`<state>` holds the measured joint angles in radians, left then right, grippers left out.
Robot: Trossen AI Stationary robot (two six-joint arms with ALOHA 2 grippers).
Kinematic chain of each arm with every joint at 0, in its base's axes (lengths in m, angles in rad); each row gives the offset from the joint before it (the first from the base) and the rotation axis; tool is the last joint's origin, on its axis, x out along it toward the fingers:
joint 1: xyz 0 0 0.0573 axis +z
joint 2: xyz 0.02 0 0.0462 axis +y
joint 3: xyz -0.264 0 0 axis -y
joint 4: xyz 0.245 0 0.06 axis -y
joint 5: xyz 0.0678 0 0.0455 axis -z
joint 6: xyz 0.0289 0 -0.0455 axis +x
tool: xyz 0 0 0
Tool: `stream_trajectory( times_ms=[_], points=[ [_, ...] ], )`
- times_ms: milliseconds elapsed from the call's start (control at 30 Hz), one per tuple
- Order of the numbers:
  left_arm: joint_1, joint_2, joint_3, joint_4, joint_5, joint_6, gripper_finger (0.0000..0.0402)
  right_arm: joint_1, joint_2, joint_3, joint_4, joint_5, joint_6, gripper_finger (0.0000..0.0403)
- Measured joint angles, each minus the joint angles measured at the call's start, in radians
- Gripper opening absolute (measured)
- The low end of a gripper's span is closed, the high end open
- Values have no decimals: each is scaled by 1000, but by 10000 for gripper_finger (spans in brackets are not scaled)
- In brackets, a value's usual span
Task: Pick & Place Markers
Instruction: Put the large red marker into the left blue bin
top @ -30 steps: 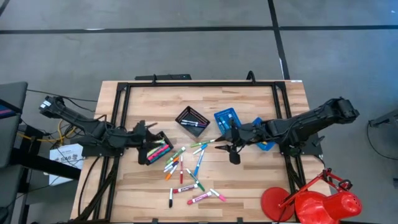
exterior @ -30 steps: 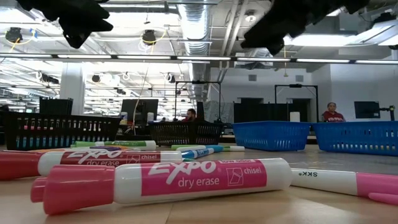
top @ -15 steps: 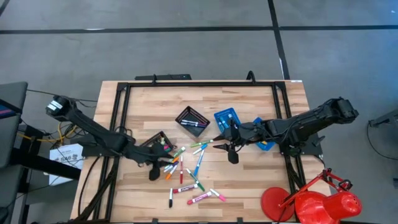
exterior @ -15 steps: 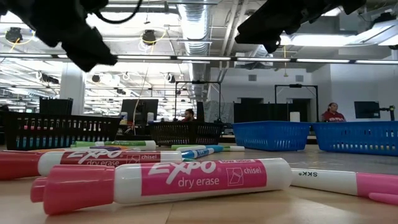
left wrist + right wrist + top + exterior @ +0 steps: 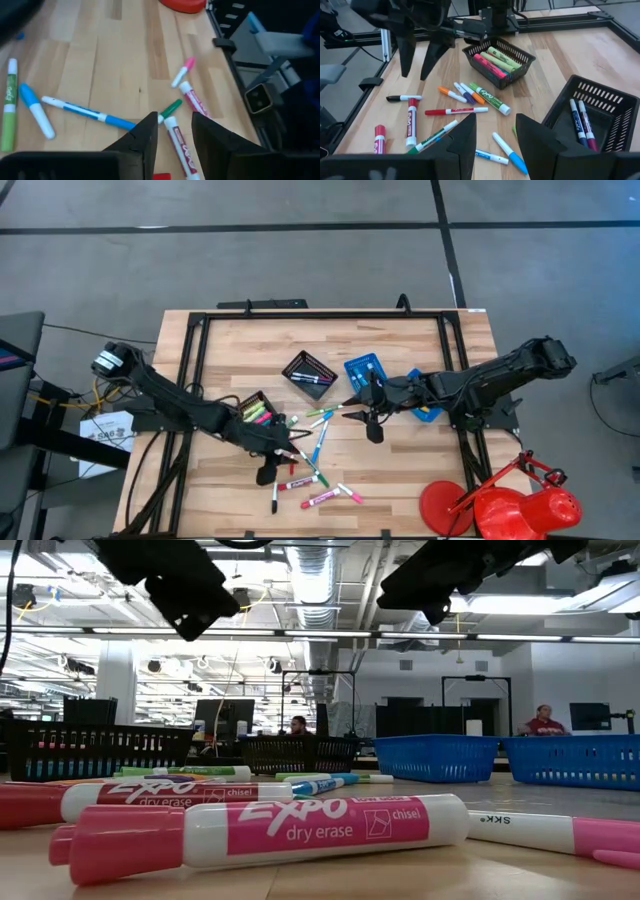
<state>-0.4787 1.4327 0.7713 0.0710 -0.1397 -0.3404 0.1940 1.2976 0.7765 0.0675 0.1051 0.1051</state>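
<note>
Several markers [image 5: 300,452] in pink, green, blue, orange and red lie loose on the wooden table near its front middle. In the low view a pink marker [image 5: 260,832] lies closest. My left gripper [image 5: 268,472] hovers open above the left part of the scatter. A red-and-white marker [image 5: 178,146] and a green marker [image 5: 170,107] lie on the table below its gap [image 5: 172,132]. My right gripper [image 5: 375,428] hangs open and empty above the right of the scatter [image 5: 492,125]. A black mesh tray [image 5: 254,411] holds pink and green markers.
A second black tray [image 5: 308,372] and a blue tray [image 5: 365,370] stand farther back, and another blue tray [image 5: 430,410] lies under the right arm. Black frame rails [image 5: 195,360] run along the table's edges. Red objects [image 5: 500,505] sit at the near right corner.
My left gripper has gone from above the black tray with the pink and green markers toward the table's near edge and to the right, sinking a little and turning, until it stands above the loose markers. Its fingers have stayed open.
</note>
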Motion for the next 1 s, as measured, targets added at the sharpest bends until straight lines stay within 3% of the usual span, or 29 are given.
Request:
stream_trajectory(
  times_ms=[133, 467, 1000],
  points=[
    [24, -2, 4, -1, 92, -34, 118, 0, 0, 0, 3, 0, 0, 129],
    [-56, 100, 4, 32, 115, -60, 162, 0, 0, 0, 17, 0, 1, 129],
    [-169, 307, 8, 43, -34, -12, 161, 2, 0, 0, 23, 0, 2, 129]
  ],
)
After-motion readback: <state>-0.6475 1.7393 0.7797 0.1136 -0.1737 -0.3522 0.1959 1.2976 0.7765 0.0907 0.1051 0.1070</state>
